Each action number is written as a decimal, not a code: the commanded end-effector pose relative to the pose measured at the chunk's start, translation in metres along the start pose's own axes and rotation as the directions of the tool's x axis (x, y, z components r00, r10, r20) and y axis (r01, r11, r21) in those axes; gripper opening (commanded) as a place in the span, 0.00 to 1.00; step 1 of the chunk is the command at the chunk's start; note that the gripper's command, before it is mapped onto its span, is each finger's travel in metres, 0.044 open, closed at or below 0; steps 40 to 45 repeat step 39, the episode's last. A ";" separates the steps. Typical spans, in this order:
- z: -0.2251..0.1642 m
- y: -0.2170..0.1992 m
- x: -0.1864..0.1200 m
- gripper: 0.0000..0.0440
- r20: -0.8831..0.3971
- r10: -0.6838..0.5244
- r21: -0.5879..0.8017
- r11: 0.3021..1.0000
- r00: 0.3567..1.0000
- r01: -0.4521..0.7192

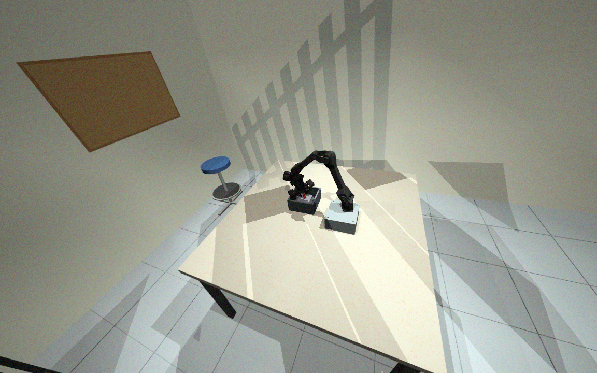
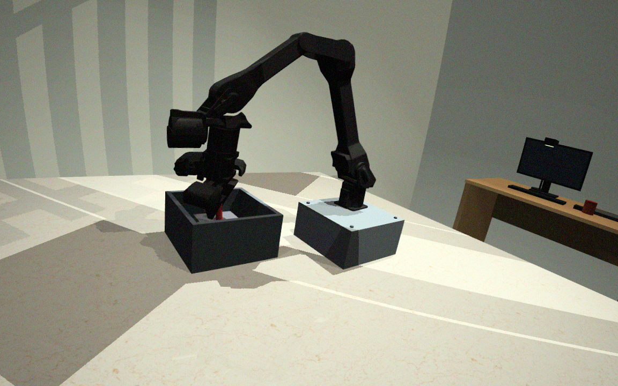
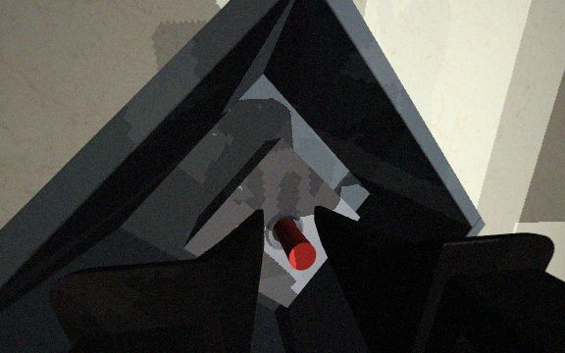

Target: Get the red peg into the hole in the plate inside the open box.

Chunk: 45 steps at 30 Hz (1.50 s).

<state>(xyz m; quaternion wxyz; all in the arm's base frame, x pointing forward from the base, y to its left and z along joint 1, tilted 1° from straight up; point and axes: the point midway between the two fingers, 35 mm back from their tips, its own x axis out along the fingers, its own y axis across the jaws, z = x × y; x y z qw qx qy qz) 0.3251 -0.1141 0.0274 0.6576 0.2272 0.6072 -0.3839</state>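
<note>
The red peg [image 1: 303, 196] [image 2: 219, 212] [image 3: 302, 256] stands roughly upright in the ringed hole of the light grey plate [image 2: 229, 215] [image 3: 282, 167]. How deep it sits cannot be told. The plate lies at the bottom of the open dark box [image 1: 301, 206] [image 2: 236, 244] [image 3: 392, 93]. My gripper [image 2: 215, 209] [image 3: 288, 214] is open and reaches down into the box. Its fingers stand on either side of the peg, with a gap on both sides in the wrist view. The near finger hides part of the peg in the exterior view.
The box walls rise close around my fingers. The arm's base block [image 1: 341, 217] [image 2: 350, 239], with a light top, stands on the table [image 1: 291, 269] [image 2: 301, 335] to the right of the box. A blue stool [image 1: 215, 165] and a desk with a monitor [image 2: 555, 163] are farther off.
</note>
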 end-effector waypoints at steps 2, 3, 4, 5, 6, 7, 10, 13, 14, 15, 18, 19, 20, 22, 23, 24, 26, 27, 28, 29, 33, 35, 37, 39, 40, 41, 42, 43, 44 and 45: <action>0.010 0.007 0.003 0.48 -0.009 0.031 -0.042 0.999 0.999 -0.031; 0.013 0.009 0.002 0.54 -0.012 0.038 -0.044 0.998 0.999 -0.038; 0.015 0.011 0.001 0.60 -0.014 0.045 -0.045 0.998 0.999 -0.046; 0.018 0.013 0.000 0.66 -0.018 0.052 -0.046 0.998 0.998 -0.053; 0.021 0.015 -0.001 0.72 -0.021 0.060 -0.047 0.997 0.998 -0.061; 0.023 0.018 -0.002 0.78 -0.025 0.069 -0.049 0.996 0.997 -0.070; 0.031 0.026 -0.006 0.95 -0.034 0.098 -0.054 0.994 0.995 -0.100; 0.040 0.038 -0.013 1.00 -0.034 0.144 -0.056 0.988 0.989 -0.145; 0.043 0.043 -0.016 1.00 -0.032 0.160 -0.059 0.985 0.987 -0.162; 0.046 0.047 -0.018 1.00 -0.029 0.176 -0.062 0.982 0.984 -0.178; 0.055 0.059 -0.026 1.00 -0.018 0.224 -0.073 0.972 0.974 -0.225; 0.057 0.063 -0.029 1.00 -0.015 0.239 -0.077 0.968 0.971 -0.240; 0.059 0.065 -0.030 1.00 -0.013 0.246 -0.079 0.966 0.969 -0.246; 0.059 0.065 -0.031 1.00 -0.013 0.246 -0.079 0.966 0.969 -0.246; 0.059 0.065 -0.031 1.00 -0.013 0.246 -0.079 0.966 0.969 -0.246; 0.059 0.065 -0.031 1.00 -0.013 0.246 -0.079 0.966 0.969 -0.246; 0.059 0.065 -0.031 1.00 -0.013 0.246 -0.079 0.966 0.969 -0.247; 0.059 0.065 -0.031 1.00 -0.013 0.246 -0.079 0.966 0.969 -0.247; 0.059 0.065 -0.031 1.00 -0.012 0.247 -0.079 0.966 0.969 -0.247; 0.059 0.065 -0.031 1.00 -0.012 0.247 -0.079 0.966 0.969 -0.247; 0.059 0.065 -0.031 1.00 -0.012 0.247 -0.079 0.966 0.969 -0.248; 0.059 0.065 -0.031 1.00 -0.012 0.248 -0.080 0.966 0.969 -0.248; 0.059 0.066 -0.031 1.00 -0.012 0.248 -0.080 0.965 0.969 -0.248; 0.059 0.066 -0.031 1.00 -0.012 0.248 -0.080 0.965 0.969 -0.248; 0.059 0.066 -0.031 1.00 -0.012 0.248 -0.080 0.965 0.969 -0.248; 0.059 0.066 -0.031 1.00 -0.012 0.248 -0.080 0.965 0.969 -0.248; 0.059 0.066 -0.031 1.00 -0.012 0.248 -0.080 0.965 0.969 -0.248; 0.059 0.066 -0.031 1.00 -0.012 0.248 -0.080 0.965 0.969 -0.248; 0.059 0.066 -0.031 1.00 -0.012 0.248 -0.080 0.965 0.969 -0.248; 0.059 0.066 -0.031 1.00 -0.012 0.248 -0.080 0.965 0.969 -0.248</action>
